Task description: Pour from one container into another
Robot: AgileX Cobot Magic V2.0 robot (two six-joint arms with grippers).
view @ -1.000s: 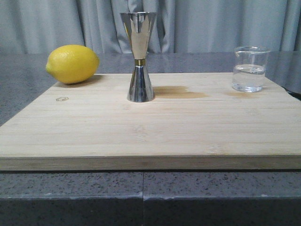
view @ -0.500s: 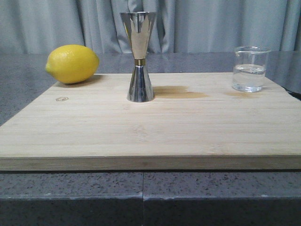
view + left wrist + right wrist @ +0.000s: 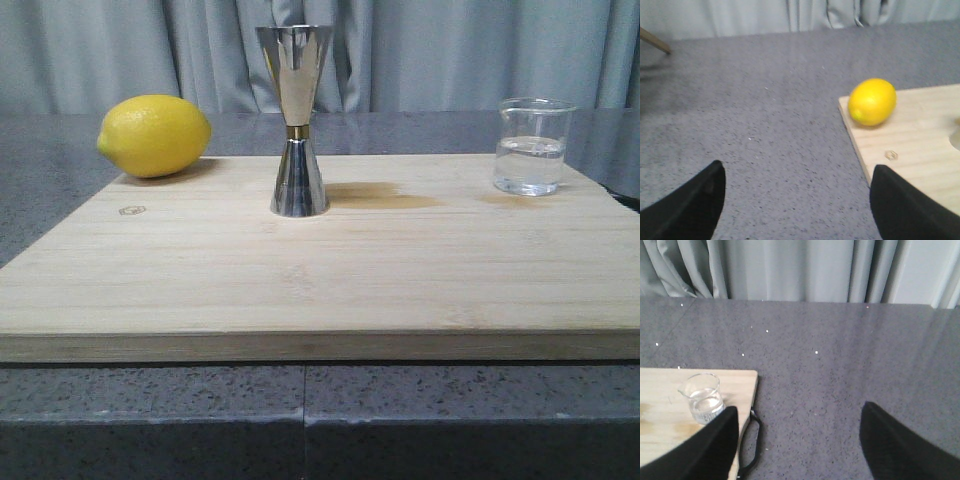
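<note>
The clear glass beaker (image 3: 534, 146), about half full of clear liquid, stands at the far right of the wooden board (image 3: 320, 270). The steel jigger (image 3: 297, 120) with its gold waist band stands upright near the board's far middle. Neither gripper shows in the front view. In the right wrist view the beaker (image 3: 702, 397) sits on the board's corner, just beyond one finger of my open right gripper (image 3: 797, 412), which hangs over the grey counter beside the board. My left gripper (image 3: 797, 172) is open over bare counter, off the board's left edge, holding nothing.
A yellow lemon (image 3: 155, 135) lies at the board's far left corner, also the lemon (image 3: 872, 101) in the left wrist view. A damp stain (image 3: 385, 195) marks the board beside the jigger. A black loop handle (image 3: 751, 445) hangs at the board's right edge. Grey curtains close the back.
</note>
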